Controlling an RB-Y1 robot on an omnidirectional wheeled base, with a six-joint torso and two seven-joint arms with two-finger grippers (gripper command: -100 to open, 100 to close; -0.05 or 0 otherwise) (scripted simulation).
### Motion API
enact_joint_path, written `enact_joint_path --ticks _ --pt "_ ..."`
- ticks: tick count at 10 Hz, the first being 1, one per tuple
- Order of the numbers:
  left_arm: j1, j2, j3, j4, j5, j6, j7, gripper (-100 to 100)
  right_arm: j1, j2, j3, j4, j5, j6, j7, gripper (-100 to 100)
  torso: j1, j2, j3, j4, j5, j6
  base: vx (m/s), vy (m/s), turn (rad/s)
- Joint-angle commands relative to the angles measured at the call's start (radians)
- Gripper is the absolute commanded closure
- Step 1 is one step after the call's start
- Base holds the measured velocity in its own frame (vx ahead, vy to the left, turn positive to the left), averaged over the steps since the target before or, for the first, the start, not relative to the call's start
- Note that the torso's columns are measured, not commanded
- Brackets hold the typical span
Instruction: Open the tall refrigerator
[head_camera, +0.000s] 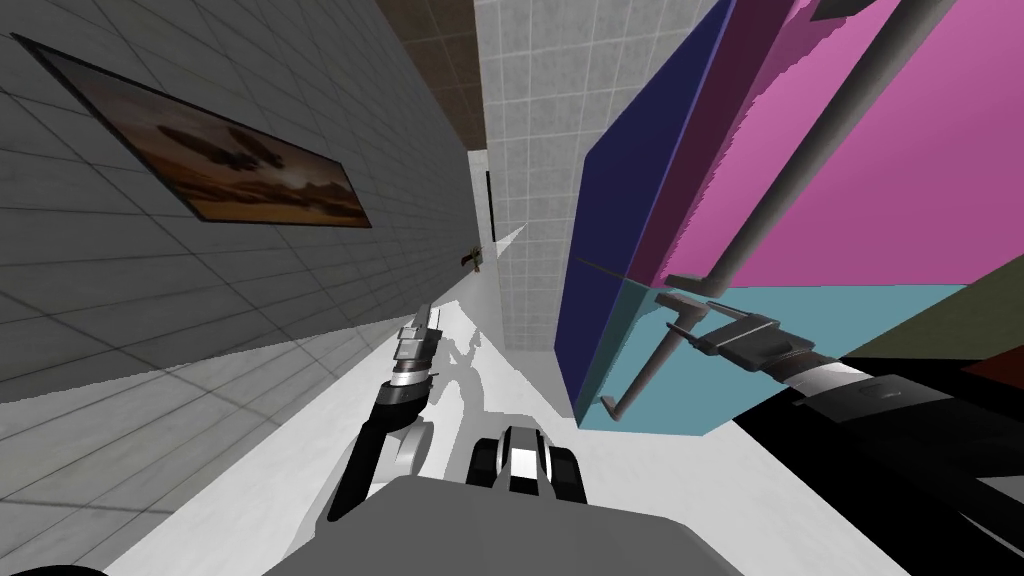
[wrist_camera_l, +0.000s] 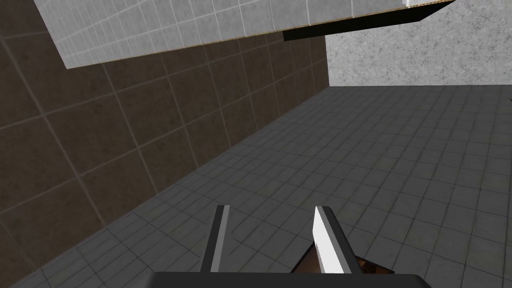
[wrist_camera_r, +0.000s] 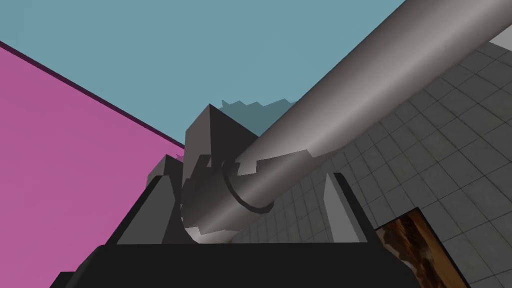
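The right gripper's (wrist_camera_r: 245, 176) fingers stand apart around the grey handle (wrist_camera_r: 380, 75) of the pink-and-teal fridge (head_camera: 880, 200) on my right, so pulling before they clamp could let the smooth bar slip free

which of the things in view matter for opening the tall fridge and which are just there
For the job:
- refrigerator, pink door above, teal door below
- grey bar handle, its end lying between the right gripper's open fingers
- right gripper

Just there:
- framed picture on the grey tiled wall
- left gripper, open, holding nothing, away from the refrigerator
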Motion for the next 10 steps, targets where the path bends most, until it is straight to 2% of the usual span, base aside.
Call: enact_joint_path --ticks 1,2,3,4,5,6,7,8,9,10 --pt "0.000 0.000 0.000 0.000 0.000 0.000 0.000 0 -0.009 -0.019 -0.014 0.073 -0.068 -0.065 0.053 100 -0.003 0.004 0.003 -0.001 -0.003 -0.001 -0.248 -0.147 0.328" --pt "-0.001 0.000 0.000 0.000 0.000 0.000 0.000 0 -0.009 -0.019 -0.014 0.079 -0.068 -0.085 0.053 100 -0.008 0.006 0.004 0.000 -0.004 0.001 -0.265 -0.098 0.143" --pt "-0.001 0.000 0.000 0.000 0.000 0.000 0.000 0 -0.013 -0.029 -0.022 0.116 -0.101 -0.113 0.079 100 -0.005 0.004 0.004 0.000 -0.004 0.005 -0.280 -0.066 0.149" --pt "-0.001 0.000 0.000 0.000 0.000 0.000 0.000 0 -0.013 -0.029 -0.022 0.118 -0.101 -0.128 0.079 100 -0.004 0.000 0.002 -0.002 -0.005 0.004 -0.206 -0.078 0.067" --pt "0.000 0.000 0.000 0.000 0.000 0.000 0.000 0 -0.017 -0.038 -0.029 0.157 -0.135 -0.164 0.106 100 -0.004 -0.007 -0.003 -0.003 -0.003 0.003 -0.217 -0.064 0.146" --pt "-0.001 0.000 0.000 0.000 0.000 0.000 0.000 0 -0.017 -0.038 -0.029 0.157 -0.135 -0.170 0.106 100 -0.004 -0.009 -0.006 -0.004 -0.003 0.001 -0.178 -0.072 0.101" --pt "0.000 0.000 0.000 0.000 0.000 0.000 0.000 0 -0.022 -0.048 -0.036 0.197 -0.169 -0.206 0.132 100 -0.003 -0.011 -0.006 -0.004 -0.003 0.001 -0.203 -0.076 0.196" --pt "0.000 0.000 0.000 0.000 0.000 0.000 0.000 0 -0.022 -0.048 -0.036 0.197 -0.169 -0.213 0.132 100 -0.005 -0.009 -0.006 -0.004 -0.003 0.000 -0.178 -0.088 0.113" --pt "0.000 0.000 0.000 0.000 0.000 0.000 0.000 0 -0.026 -0.057 -0.043 0.236 -0.203 -0.252 0.158 100 -0.007 -0.009 -0.005 -0.004 -0.003 0.003 -0.241 -0.105 0.174" --pt "0.000 0.000 0.000 0.000 0.000 0.000 0.000 0 -0.026 -0.057 -0.043 0.236 -0.203 -0.256 0.158 100 -0.009 -0.004 -0.003 -0.003 -0.004 0.003 -0.197 -0.067 0.100"
